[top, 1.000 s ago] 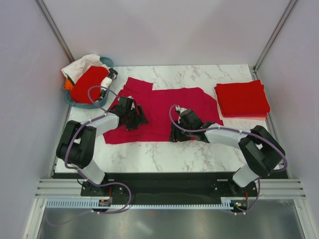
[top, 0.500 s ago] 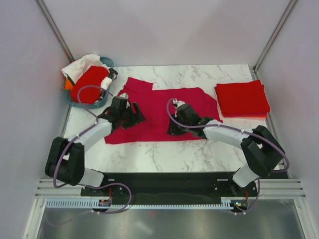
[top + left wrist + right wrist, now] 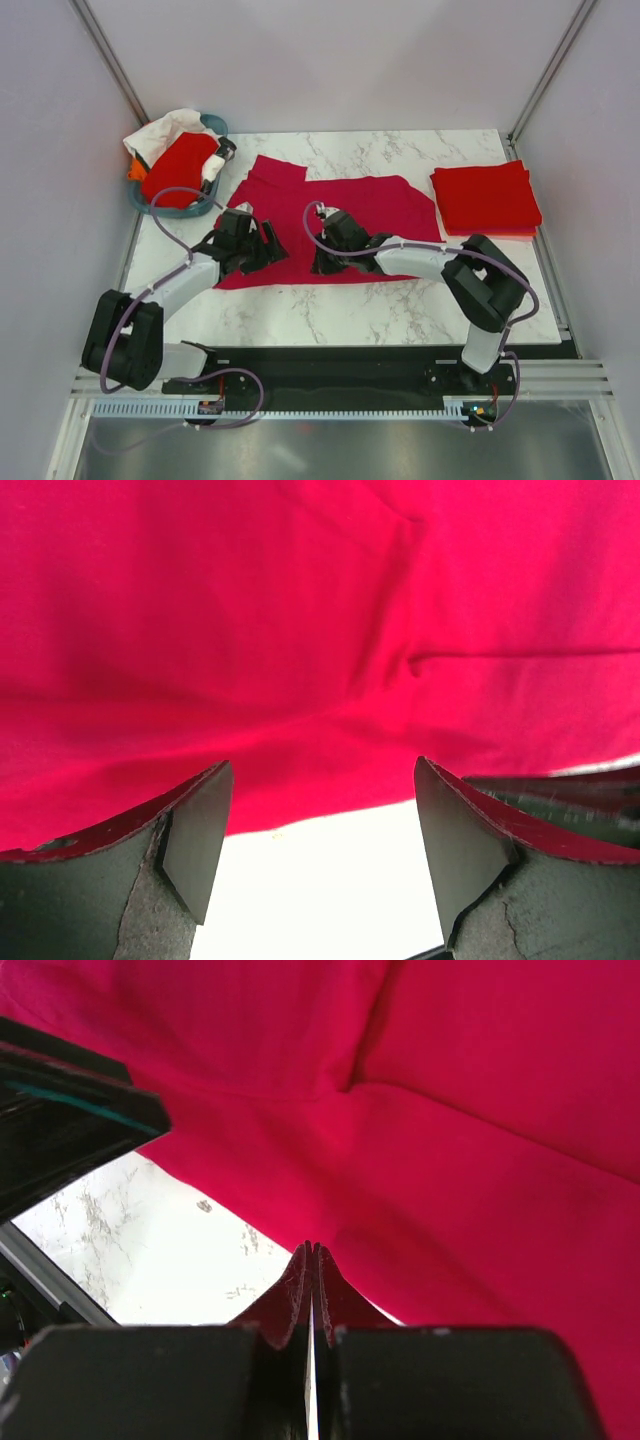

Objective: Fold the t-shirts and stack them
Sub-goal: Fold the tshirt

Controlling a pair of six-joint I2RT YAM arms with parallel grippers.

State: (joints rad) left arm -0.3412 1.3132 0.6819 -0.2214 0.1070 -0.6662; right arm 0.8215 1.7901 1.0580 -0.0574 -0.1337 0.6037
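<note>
Crimson t-shirt [image 3: 372, 200] lies spread mid-worktop for folding, with the left gripper [image 3: 322, 780] wide open over its near hem and the right gripper [image 3: 311, 1252] closed tight at that hem.

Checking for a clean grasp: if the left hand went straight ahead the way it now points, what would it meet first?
The crimson shirt: its edge lies just past the open left hand, though depth is unclear.
</note>
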